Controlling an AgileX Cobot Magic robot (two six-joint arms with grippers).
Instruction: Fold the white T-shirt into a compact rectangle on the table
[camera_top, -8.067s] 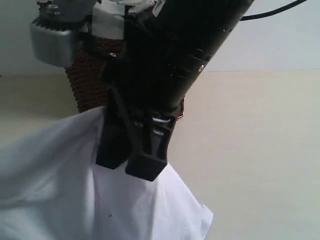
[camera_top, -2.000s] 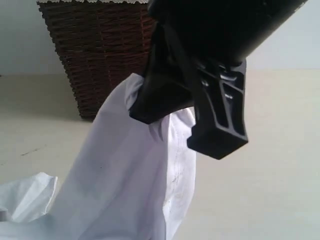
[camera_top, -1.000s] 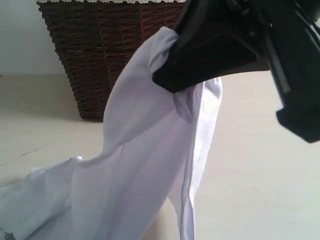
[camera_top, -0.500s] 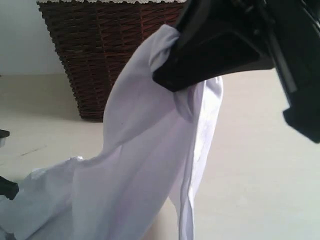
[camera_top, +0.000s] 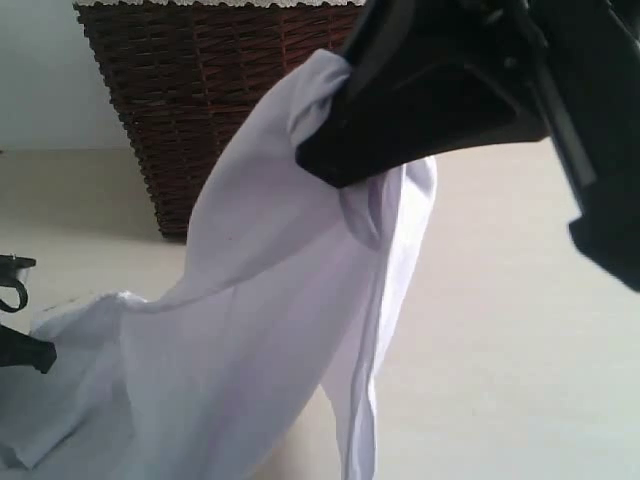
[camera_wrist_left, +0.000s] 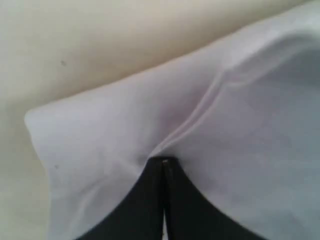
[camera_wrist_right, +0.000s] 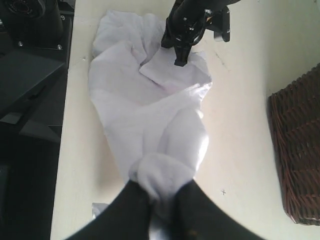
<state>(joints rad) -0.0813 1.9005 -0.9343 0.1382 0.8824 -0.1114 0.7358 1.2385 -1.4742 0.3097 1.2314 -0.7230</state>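
Note:
My right gripper (camera_top: 390, 175) holds the white T-shirt (camera_top: 260, 330) high above the table (camera_top: 520, 380), shut on a bunched fold (camera_wrist_right: 162, 182). From there the cloth hangs down and left in a long sheet. My left gripper (camera_top: 20, 340) is low at the left edge, shut on a flat part of the T-shirt (camera_wrist_left: 125, 130) near a seam. In the right wrist view the left gripper (camera_wrist_right: 179, 62) pinches the far end of the T-shirt (camera_wrist_right: 145, 100), which lies stretched along the table (camera_wrist_right: 240, 100). Lettering, collar and tag are hidden.
A dark brown wicker basket (camera_top: 200, 100) stands on the table behind the raised cloth, and its side (camera_wrist_right: 297, 150) shows in the right wrist view. Black robot base parts (camera_wrist_right: 30, 60) lie beyond the table's edge there.
My left gripper has come into view at the left edge and taken the low end of the shirt, which now spreads flatter and further left. The right gripper has moved higher and a little sideways.

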